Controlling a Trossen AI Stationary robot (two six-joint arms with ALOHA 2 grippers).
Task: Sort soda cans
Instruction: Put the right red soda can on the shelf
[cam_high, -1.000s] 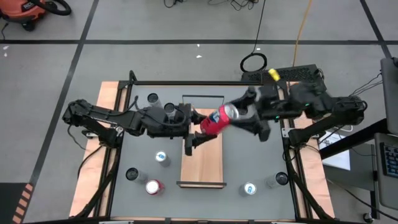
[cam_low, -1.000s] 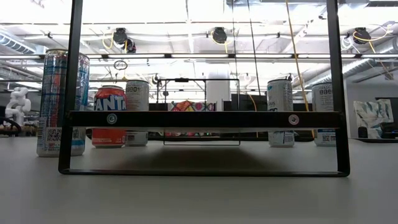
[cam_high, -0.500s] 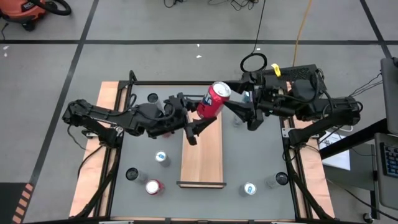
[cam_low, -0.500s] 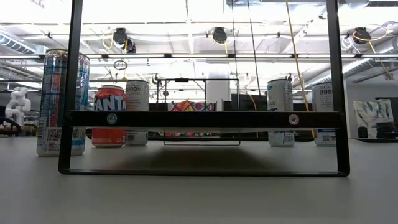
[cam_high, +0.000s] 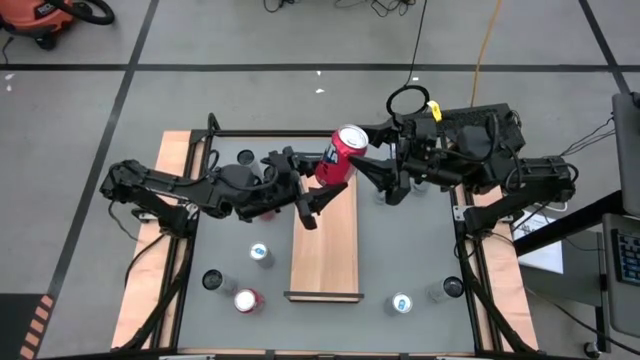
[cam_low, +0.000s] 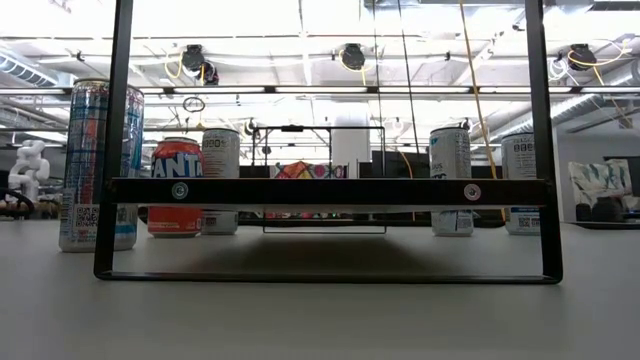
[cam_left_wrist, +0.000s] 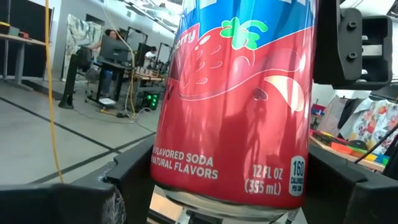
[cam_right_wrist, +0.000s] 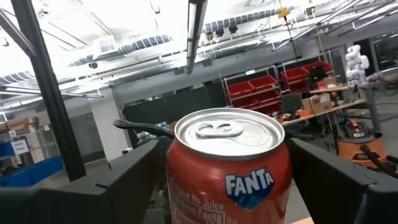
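Note:
A red soda can (cam_high: 338, 158) with a silver top is in the air above the far end of the wooden board (cam_high: 325, 250), tilted, its top toward the far right. My left gripper (cam_high: 328, 176) comes at it from the left and is shut on its lower part. My right gripper (cam_high: 363, 148) comes from the right and is shut on its upper part. Other cans stand upright on the table: a blue one (cam_high: 260, 253), a red one (cam_high: 246, 300) and a silver-grey one (cam_high: 212, 280). My left gripper pinches the red can's lower wall (cam_left_wrist: 163, 174) between its two fingers, just above the can's bottom rim, coming from the table's left. The can is lifted clear. My right gripper pinches the can's upper wall (cam_right_wrist: 177, 186) below the silver top (cam_right_wrist: 227, 134), one finger on each side, coming from the table's right.
A black frame (cam_low: 320, 190) stands around the board. More cans stand at the far left (cam_high: 246, 158), near right (cam_high: 401, 303) (cam_high: 450, 288) and under my right arm (cam_high: 380, 192). The low view shows a tall blue can (cam_low: 97, 165) and a red one (cam_low: 176, 187).
My right gripper has carried the red can toward the table's far edge and to the left, and the can has tipped more upright. My left gripper has followed toward the far edge, and its fingers now stand on the can's lower part.

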